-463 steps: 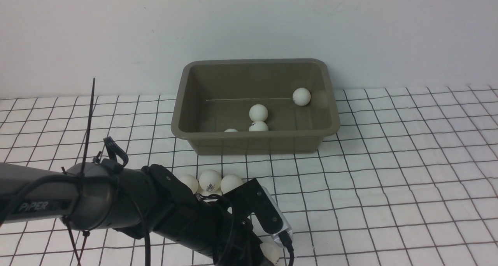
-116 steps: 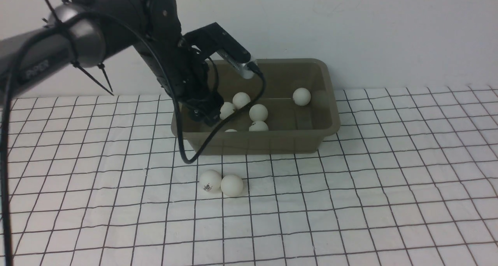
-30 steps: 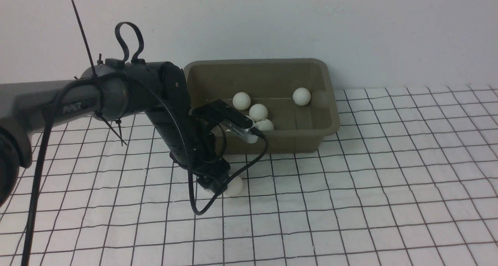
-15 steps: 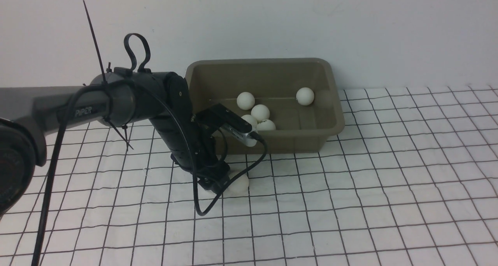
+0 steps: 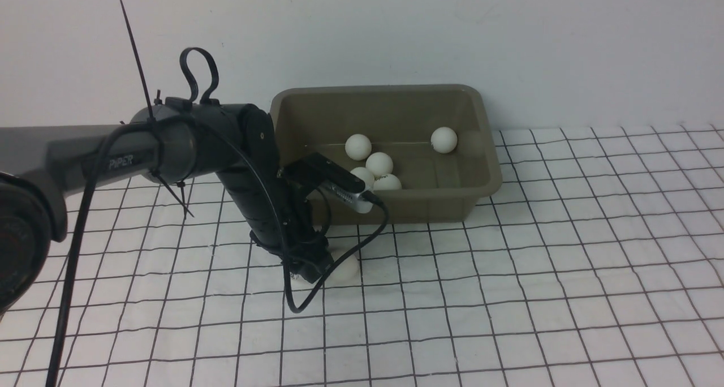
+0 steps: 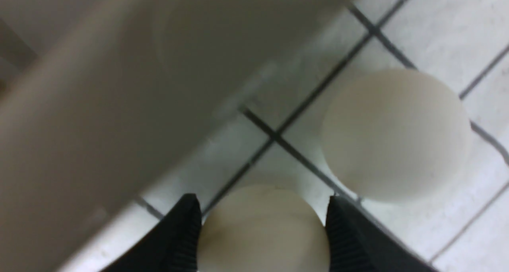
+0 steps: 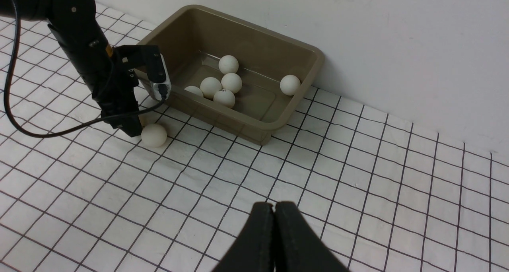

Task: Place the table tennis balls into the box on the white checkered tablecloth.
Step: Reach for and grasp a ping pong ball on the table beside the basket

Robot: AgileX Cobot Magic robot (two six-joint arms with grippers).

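Observation:
The olive-brown box (image 5: pixel 481 149) stands on the white checkered tablecloth (image 5: pixel 509 291) by the wall. It holds several table tennis balls (image 5: pixel 379 164), which also show in the right wrist view (image 7: pixel 231 82). My left gripper (image 5: pixel 305 272) is down on the cloth in front of the box. In the left wrist view its fingers (image 6: pixel 346 232) are closed on one ball (image 6: pixel 262 228), which the arm hides in the front view. A second ball (image 5: pixel 345 267) lies loose right beside it (image 6: pixel 395 133). My right gripper (image 7: pixel 274 208) is shut and empty above the cloth.
The box's near wall (image 6: pixel 119 85) is close behind the left gripper. The left arm's black cable (image 5: pixel 300 308) hangs in a loop over the cloth. A white wall (image 5: pixel 509 36) runs behind the box.
The left arm came down from over the box to the two balls on the cloth. In the last second the box shifted slightly right and the loose ball rolled a little.

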